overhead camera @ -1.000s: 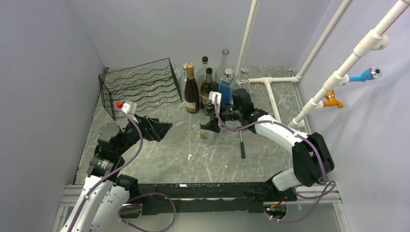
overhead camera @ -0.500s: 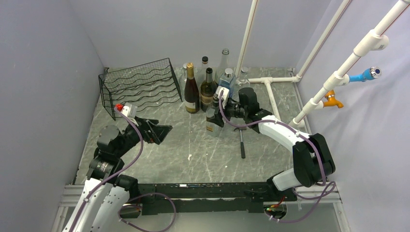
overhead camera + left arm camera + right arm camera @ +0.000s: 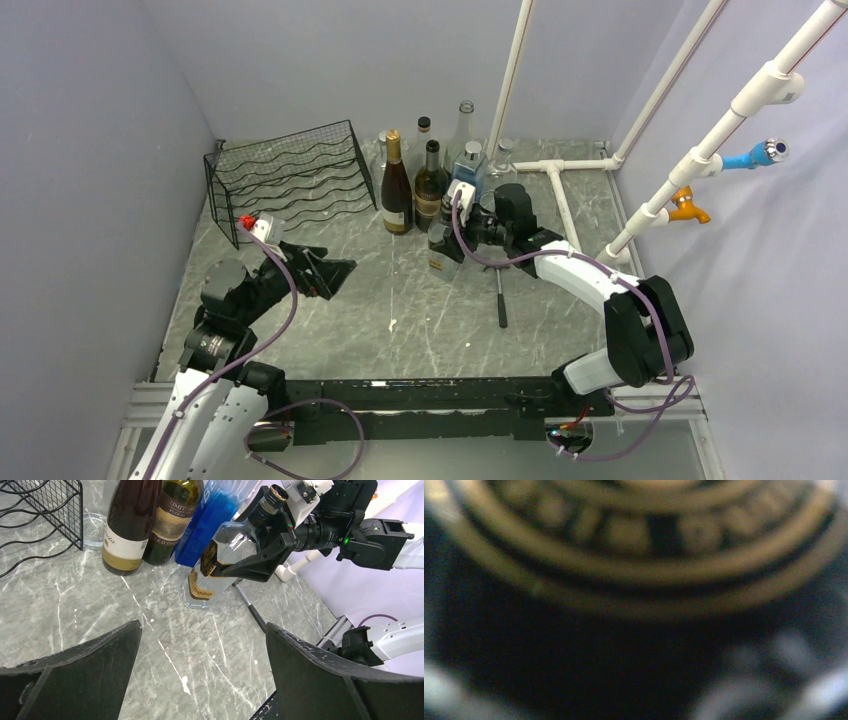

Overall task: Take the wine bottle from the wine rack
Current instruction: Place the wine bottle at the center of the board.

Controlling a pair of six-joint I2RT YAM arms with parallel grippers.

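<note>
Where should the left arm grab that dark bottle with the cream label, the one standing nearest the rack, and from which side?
Probably the neck, from the near side, fingers level. The dark bottle stands upright with the green bottle close against its right flank, so a finger hardly fits between the bodies; the slim necks leave a gap. The left gripper is open.

Black wire wine rack (image 3: 290,175): box shape, wavy wire shelves, sits flat on grey table, upper left of top view. Clear glass wine bottle (image 3: 200,587): gold label, dark cap, square bottom. Stands in middle of top view, well apart from rack, to its right. Leans, top tipped right. Right gripper (image 3: 227,567) squeezes its upper part.
</note>
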